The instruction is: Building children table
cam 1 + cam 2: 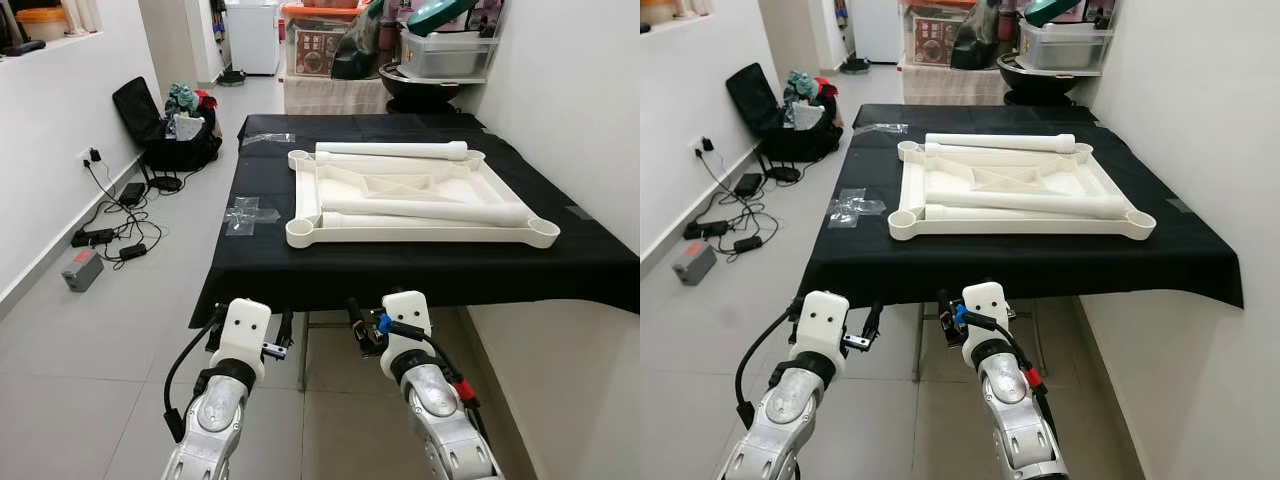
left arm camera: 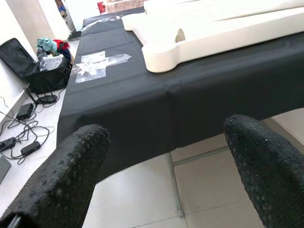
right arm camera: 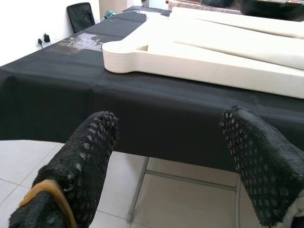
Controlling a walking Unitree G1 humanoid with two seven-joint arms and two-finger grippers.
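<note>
A bench (image 1: 330, 270) draped in black cloth stands ahead of both end effectors, its near edge hanging just beyond their fingertips. On it, farther ahead, lies the cream white tabletop (image 1: 420, 232) upside down, ribbed inside, with a round socket at each corner. 4 white legs (image 1: 425, 211) lie across it. The left end effector (image 1: 252, 335) and right end effector (image 1: 385, 325) hover below the bench edge, each with fingers spread wide, empty. Bare tiled floor (image 1: 60, 380) opens to the left end effector's outer side.

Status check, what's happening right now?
Left claw and right claw open, below black-clothed table. White upturned plastic tabletop untouched, four white legs on it.
</note>
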